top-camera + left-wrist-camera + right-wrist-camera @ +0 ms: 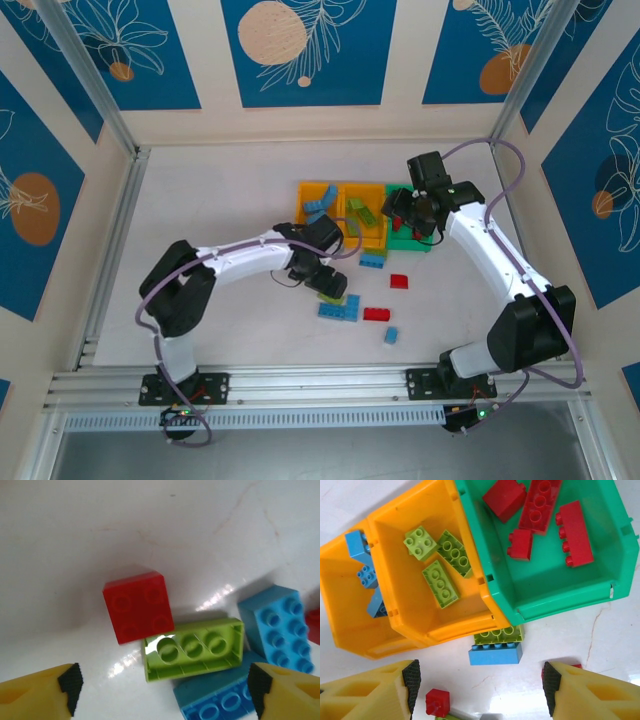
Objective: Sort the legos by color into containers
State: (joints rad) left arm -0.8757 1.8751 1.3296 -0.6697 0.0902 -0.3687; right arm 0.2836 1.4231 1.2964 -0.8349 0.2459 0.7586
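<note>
The containers (462, 520) sat joined in a row at the far middle of the table (220, 190), one colour to each bin, so the sort could be read at a glance. The green bin (550, 580) on the right held four red bricks. The middle orange bin (405, 590) held three lime ones. The left orange bin (345, 605) held what looked like three blue ones, overlapping, so that count was unsure.

The right end effector (480, 687) hovered released and empty by the near side of the bins. It seemed well placed to reach one lime brick (498, 635) and one blue brick (495, 656), which lay touching each other just against the orange bins.

The left end effector (165, 687) was also spread open and grasping nothing. Its fingers stood on either side of an upturned lime brick (194, 649), probably lining up a pick. That brick lay packed beside one red brick (139, 606) and two blue bricks (277, 627), which could crowd the fingers.

From above, the loose legos (376, 314) on the near table numbered at least six: three blue, two red and one lime. More were hidden under the left arm.
</note>
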